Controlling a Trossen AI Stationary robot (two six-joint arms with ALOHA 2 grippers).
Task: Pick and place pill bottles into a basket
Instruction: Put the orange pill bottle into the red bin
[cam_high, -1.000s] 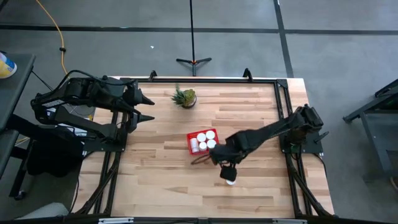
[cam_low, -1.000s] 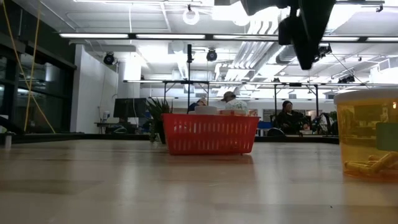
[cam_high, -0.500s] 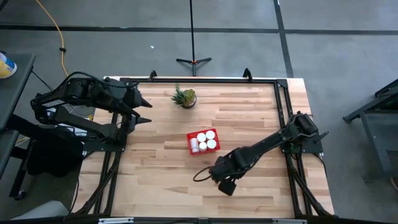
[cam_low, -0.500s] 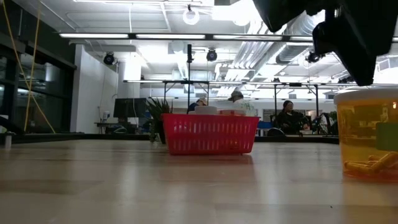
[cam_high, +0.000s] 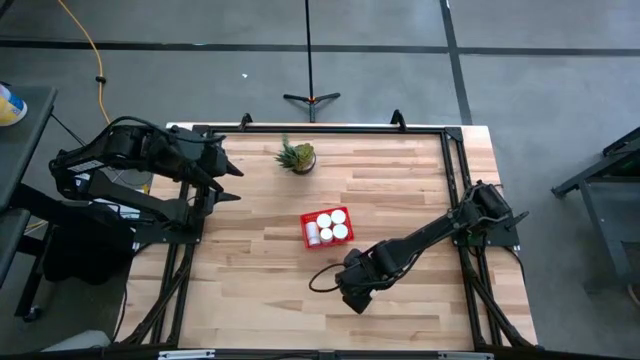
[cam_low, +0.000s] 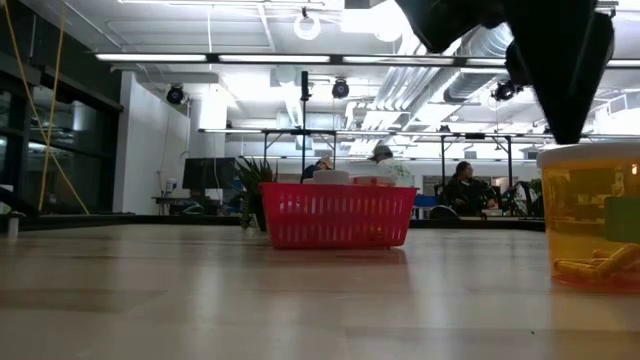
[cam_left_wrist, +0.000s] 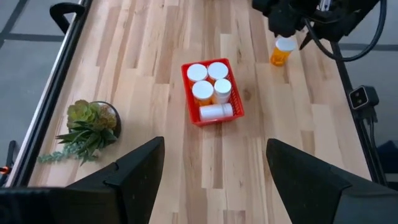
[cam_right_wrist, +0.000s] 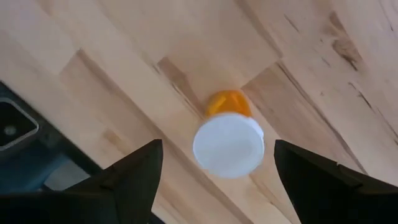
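I can read no brand, label or writing on any bottle or on the basket; the one loose pill bottle (cam_right_wrist: 229, 140) has an orange body and a round white cap, and it stands upright on the table (cam_high: 260, 290) near the front edge, right of centre, apart from the basket; in the low view the pills lie at the bottom of its translucent body (cam_low: 594, 215). The right gripper (cam_right_wrist: 214, 180) is directly above this bottle with its fingers spread wide, one to each side of the cap; I see no contact with the bottle and nothing is held. The right arm (cam_high: 430, 235) reaches from its base at the right edge diagonally toward the front of the table, low and extended, with the wrist pointing down over the bottle; in the high view the wrist hides the bottle. The red basket (cam_high: 343, 212) sits near the centre of the table; it holds five pill bottles (cam_left_wrist: 209, 89), four upright showing white caps and one white one lying on its side at the left end. The left gripper (cam_high: 228, 183) hovers over the left edge of the table near the rear corner, fingers parted and empty; the left arm is folded back over its base. A small green potted plant (cam_high: 297, 156) stands near the rear edge, left of centre.
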